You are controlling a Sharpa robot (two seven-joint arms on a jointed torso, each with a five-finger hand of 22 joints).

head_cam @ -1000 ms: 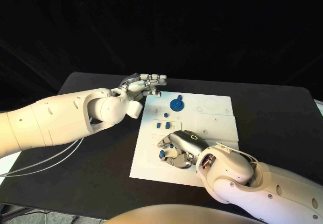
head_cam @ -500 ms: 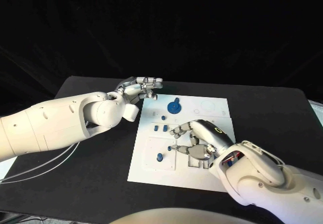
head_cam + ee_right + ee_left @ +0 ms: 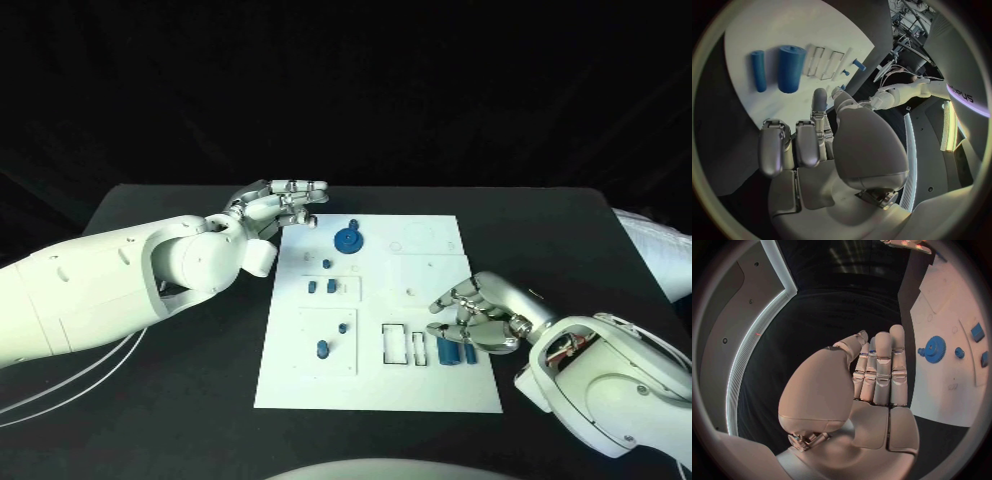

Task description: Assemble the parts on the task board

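On the black table, the white board lies flat at centre with blue parts on it.
Board: a round blue gear sits near its far edge; small blue pegs stand mid-board; two blue cylinders, one thick and one thin, lie side by side near the right hand. Right hand: fingers curled, holding nothing, at the board's right edge. Left hand: fingers pressed together and bent, empty, just beyond the board's far left corner.
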